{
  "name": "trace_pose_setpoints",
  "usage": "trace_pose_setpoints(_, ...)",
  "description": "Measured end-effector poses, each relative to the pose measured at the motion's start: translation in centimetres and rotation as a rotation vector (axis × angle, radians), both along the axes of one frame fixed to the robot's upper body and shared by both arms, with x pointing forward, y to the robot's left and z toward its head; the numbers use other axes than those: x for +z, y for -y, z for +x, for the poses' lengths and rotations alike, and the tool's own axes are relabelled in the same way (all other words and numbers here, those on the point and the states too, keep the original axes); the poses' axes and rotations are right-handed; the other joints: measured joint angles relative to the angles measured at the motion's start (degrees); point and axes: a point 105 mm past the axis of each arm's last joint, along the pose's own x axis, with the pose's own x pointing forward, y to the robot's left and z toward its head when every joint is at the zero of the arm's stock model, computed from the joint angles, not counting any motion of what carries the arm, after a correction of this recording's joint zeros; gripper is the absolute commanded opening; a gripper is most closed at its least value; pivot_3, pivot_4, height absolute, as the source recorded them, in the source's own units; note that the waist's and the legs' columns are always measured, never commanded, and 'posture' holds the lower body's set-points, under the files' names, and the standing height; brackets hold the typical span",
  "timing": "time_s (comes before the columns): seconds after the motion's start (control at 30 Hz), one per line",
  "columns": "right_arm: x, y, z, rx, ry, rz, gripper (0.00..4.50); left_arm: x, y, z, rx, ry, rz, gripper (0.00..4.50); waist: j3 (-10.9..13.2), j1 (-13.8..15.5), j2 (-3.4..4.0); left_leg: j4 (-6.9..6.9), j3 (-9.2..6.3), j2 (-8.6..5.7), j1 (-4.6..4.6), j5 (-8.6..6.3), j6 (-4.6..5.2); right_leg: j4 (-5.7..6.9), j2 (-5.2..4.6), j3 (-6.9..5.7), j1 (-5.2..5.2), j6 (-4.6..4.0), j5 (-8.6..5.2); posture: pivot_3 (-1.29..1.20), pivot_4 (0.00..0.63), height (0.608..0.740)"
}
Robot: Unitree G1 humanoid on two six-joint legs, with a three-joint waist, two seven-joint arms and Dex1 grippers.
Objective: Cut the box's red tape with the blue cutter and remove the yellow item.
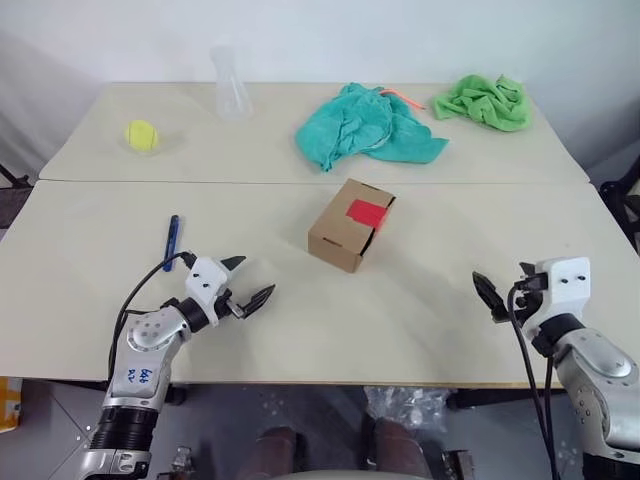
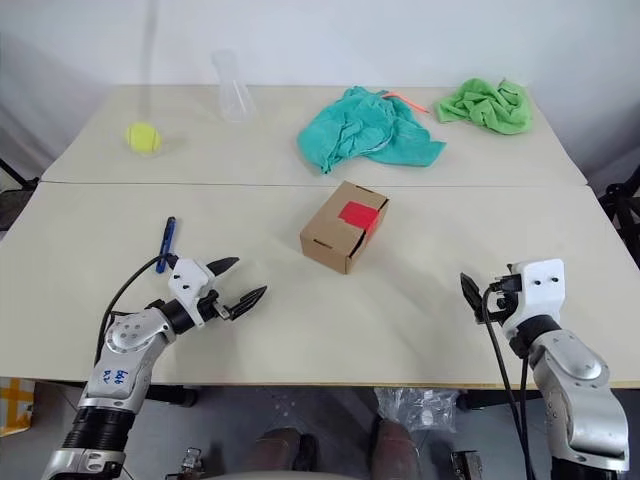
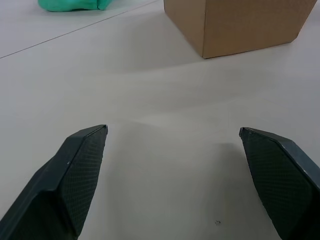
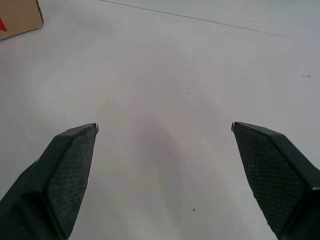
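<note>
Pale table (image 1: 90, 330): both claws released, empty. Left gripper (image 1: 252, 283) should approach the box together with the right one, leaving the blue cutter (image 1: 172, 238) on the table for now.

From my station, the two head eyes looked forward and down from above the tabletop (image 1: 90, 300), taking in its whole width to the back wall; they shared nearly the same scene, shifted slightly sideways. The left wrist camera sat low, close over the surface, looking along the left gripper (image 3: 172, 135) toward the box (image 3: 235, 25). The right wrist camera was equally low, facing bare tabletop along the right gripper (image 4: 165, 127), catching only that box's corner.
</note>
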Motion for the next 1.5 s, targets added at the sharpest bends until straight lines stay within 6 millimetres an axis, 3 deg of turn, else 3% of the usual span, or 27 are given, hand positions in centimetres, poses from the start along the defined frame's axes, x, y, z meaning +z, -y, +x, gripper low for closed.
trace_pose_setpoints(0.43,0.8,-0.2,-0.1,-0.041,-0.014,-0.072,4.48,0.0,0.5,0.7,0.011,-0.020,0.018,4.50,0.0,0.2,0.01,0.02,-0.01,-0.01,0.01,0.01,0.01,0.02,-0.04,-0.01,0.03,0.00,0.00,0.00,0.150,0.740)
trace_pose_setpoints(0.5,0.2,-0.4,-0.1,-0.038,-0.068,-0.103,4.50,0.1,0.7,0.9,0.000,-0.022,0.015,4.10,0.0,0.2,0.01,0.02,-0.02,-0.01,0.00,0.01,0.01,0.02,-0.06,-0.01,0.02,0.00,0.00,0.00,0.150,0.740)
trace_pose_setpoints(0.6,0.2,-2.0,0.2,0.037,-0.103,-0.034,3.50,0.5,0.7,2.7,0.027,-0.048,-0.003,3.29,0.0,0.3,0.01,0.04,-0.07,-0.02,-0.01,0.05,0.02,0.03,-0.03,-0.05,0.02,0.01,0.00,0.00,0.150,0.740)
trace_pose_setpoints(0.8,2.0,-4.3,1.8,0.119,-0.063,-0.002,1.42,1.2,1.2,5.7,0.049,-0.068,-0.025,1.48,0.0,0.2,0.01,0.10,-0.07,-0.06,-0.04,0.06,0.03,0.13,0.00,-0.08,0.01,0.02,0.01,0.00,0.150,0.740)
trace_pose_setpoints(0.93,3.3,-5.9,4.2,0.172,-0.037,0.012,0.03,1.8,2.9,8.0,0.025,-0.067,-0.050,0.25,0.0,0.2,-0.03,0.24,-0.10,-0.13,-0.13,0.09,0.10,0.13,-0.03,-0.14,0.04,0.10,0.06,0.00,0.150,0.740)
trace_pose_setpoints(0.97,3.3,-6.3,4.6,0.182,-0.040,0.015,0.00,2.0,3.6,8.3,0.008,-0.060,-0.055,0.02,0.0,0.2,-0.04,0.24,-0.10,-0.13,-0.15,0.08,0.11,0.10,-0.03,-0.15,0.03,0.10,0.06,0.00,0.150,0.740)
trace_pose_setpoints(1.1,2.9,-7.0,5.9,0.197,-0.069,0.025,0.00,2.2,5.4,8.6,-0.063,-0.047,-0.052,0.02,0.0,0.0,-0.04,0.17,-0.10,-0.12,-0.22,0.06,0.13,0.02,-0.02,-0.41,-0.02,0.09,0.05,0.00,0.150,0.740)
trace_pose_setpoints(1.13,3.0,-7.7,7.4,0.219,-0.085,0.014,0.00,2.5,6.1,9.0,-0.108,-0.049,-0.029,0.02,0.1,-0.1,-0.08,0.27,0.00,-0.18,-0.28,0.06,0.16,0.00,-0.08,-0.55,-0.02,0.12,0.07,0.00,0.150,0.740)
trace_pose_setpoints(1.27,4.1,-11.0,10.1,0.318,-0.065,-0.012,0.00,3.2,9.4,8.9,-0.255,-0.038,-0.010,0.02,0.1,-0.2,-0.11,0.28,-0.03,-0.12,-0.26,0.08,0.17,0.03,-0.06,-0.62,0.01,0.13,0.07,0.00,0.150,0.740)
trace_pose_setpoints(1.5,4.0,-13.2,12.5,0.376,-0.113,-0.017,0.00,3.2,11.6,7.4,-0.449,-0.066,0.008,0.02,0.1,-0.6,-0.11,0.26,-0.08,-0.15,-0.36,0.06,0.20,-0.01,-0.08,-0.73,-0.02,0.12,0.07,0.00,0.150,0.740)
